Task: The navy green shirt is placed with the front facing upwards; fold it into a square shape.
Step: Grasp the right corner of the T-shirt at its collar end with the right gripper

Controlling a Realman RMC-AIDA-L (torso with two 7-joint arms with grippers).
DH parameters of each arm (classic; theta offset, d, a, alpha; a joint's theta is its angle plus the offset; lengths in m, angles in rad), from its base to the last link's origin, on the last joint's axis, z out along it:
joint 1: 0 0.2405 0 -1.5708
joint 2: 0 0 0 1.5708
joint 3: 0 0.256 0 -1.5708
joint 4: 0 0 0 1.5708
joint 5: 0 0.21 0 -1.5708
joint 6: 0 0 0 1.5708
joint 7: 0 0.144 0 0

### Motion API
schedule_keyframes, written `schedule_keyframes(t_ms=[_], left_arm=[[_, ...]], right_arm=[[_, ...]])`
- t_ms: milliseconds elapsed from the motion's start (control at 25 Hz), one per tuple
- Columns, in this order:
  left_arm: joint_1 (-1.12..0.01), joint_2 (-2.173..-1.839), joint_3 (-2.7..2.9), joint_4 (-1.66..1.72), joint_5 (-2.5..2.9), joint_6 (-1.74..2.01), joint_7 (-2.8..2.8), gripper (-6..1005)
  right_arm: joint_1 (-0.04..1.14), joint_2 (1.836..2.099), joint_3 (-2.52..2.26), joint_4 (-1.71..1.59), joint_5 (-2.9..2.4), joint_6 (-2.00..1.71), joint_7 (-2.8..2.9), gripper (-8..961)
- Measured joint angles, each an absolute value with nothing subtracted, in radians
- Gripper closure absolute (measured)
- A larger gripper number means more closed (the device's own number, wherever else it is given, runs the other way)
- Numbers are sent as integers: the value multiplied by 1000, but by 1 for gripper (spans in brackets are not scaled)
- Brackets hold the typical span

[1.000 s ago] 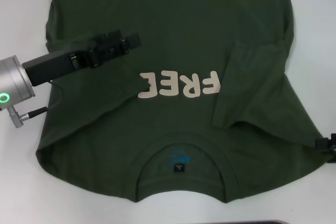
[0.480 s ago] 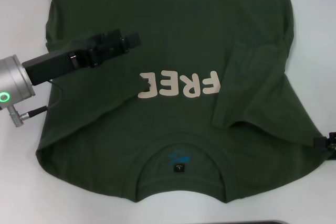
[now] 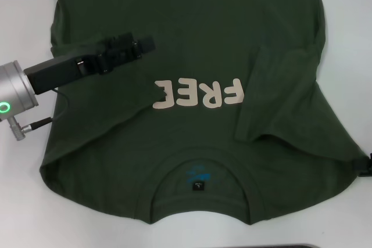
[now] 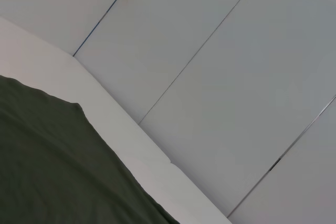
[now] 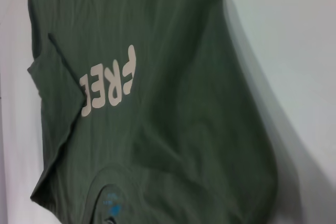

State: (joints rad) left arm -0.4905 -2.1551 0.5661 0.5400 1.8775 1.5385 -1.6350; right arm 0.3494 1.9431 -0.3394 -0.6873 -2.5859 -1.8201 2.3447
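Observation:
The navy green shirt (image 3: 192,21) lies flat on the white table (image 3: 23,4), front up, with the cream letters "FREE" (image 3: 197,94) on its chest. Its collar and small black neck tag (image 3: 198,187) are nearest me. Both sleeves are folded inward onto the body, the right one (image 3: 279,85) beside the letters. My left gripper (image 3: 145,45) hovers over the shirt's left side, just beyond the letters. Only a sliver of my right gripper (image 3: 366,165) shows, at the shirt's right shoulder edge. The right wrist view shows the shirt (image 5: 173,129) and the letters (image 5: 107,82); the left wrist view shows a corner of the shirt (image 4: 47,166).
Bare white table surrounds the shirt on the left and right. A dark strip (image 3: 279,246) runs along the near table edge. Grey wall panels (image 4: 210,51) stand beyond the table in the left wrist view.
My right gripper has drawn back toward the right edge of the head view, and less of it shows. The left arm and the shirt have barely moved.

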Motion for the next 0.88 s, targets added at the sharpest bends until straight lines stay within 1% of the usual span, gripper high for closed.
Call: schedule_keyframes(t_ms=[280,480,680,880], left_arm=[[-490,-2154,566,540,1885,1537,-1635,103],[-489,-2154,566,540,1885,1537,-1634,103],[-493,-2154,566,540,1885,1537,-1634,103],[-494,-2153,566,540,1885,1536,-1633,104]], right_arm=[[346,1939,-338,-681,-2578,-1816,2356,732],[350,1939,-337,-672,-2582,-1813,2357,751],[350,1935,-339,-672,-2584,-1810,2363,742],[345,1929,-339,-672,-2584,-1807,2382,637]])
